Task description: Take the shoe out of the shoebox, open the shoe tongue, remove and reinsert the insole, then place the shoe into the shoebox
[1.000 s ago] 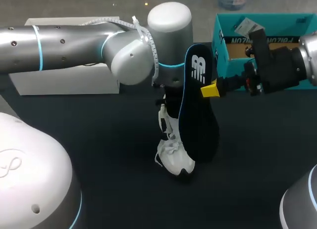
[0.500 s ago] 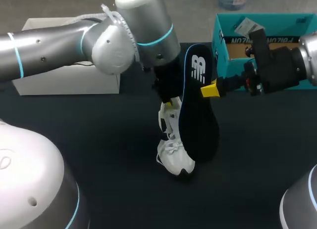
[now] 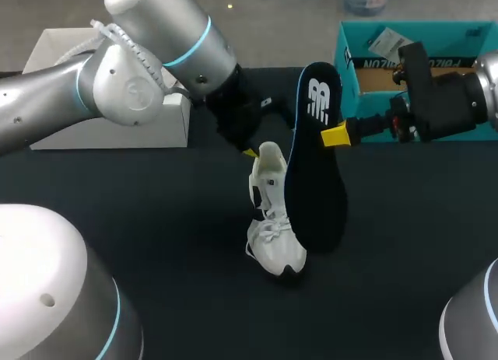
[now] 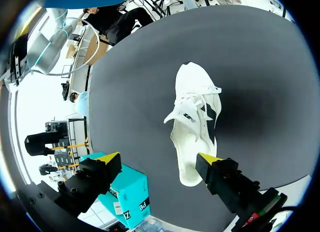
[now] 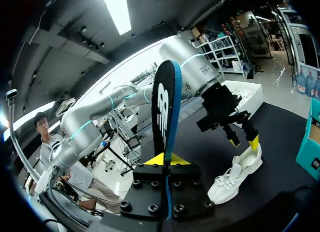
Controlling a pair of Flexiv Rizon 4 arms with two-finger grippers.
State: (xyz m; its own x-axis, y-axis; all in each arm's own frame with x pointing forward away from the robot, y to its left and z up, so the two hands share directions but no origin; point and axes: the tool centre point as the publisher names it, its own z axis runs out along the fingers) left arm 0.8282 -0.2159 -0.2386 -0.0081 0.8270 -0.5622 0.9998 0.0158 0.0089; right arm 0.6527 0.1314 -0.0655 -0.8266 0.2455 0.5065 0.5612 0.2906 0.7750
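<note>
White laced shoe (image 3: pixel 274 229), blue-edged black insole (image 3: pixel 315 185) pinched upright in right jaws, left jaws wide.

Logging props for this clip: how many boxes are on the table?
2. The teal shoebox sits at the far right, behind the right gripper holding the insole; a white box at the far left, partly behind the left arm. The arms could hide more.

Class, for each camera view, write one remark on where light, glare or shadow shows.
Head view: highlights gleam on the left arm, and the white shoe looks bright on the dark table. Left wrist view: a darker shadow lies beside the shoe. Right wrist view: the insole stands dark against bright room light.
</note>
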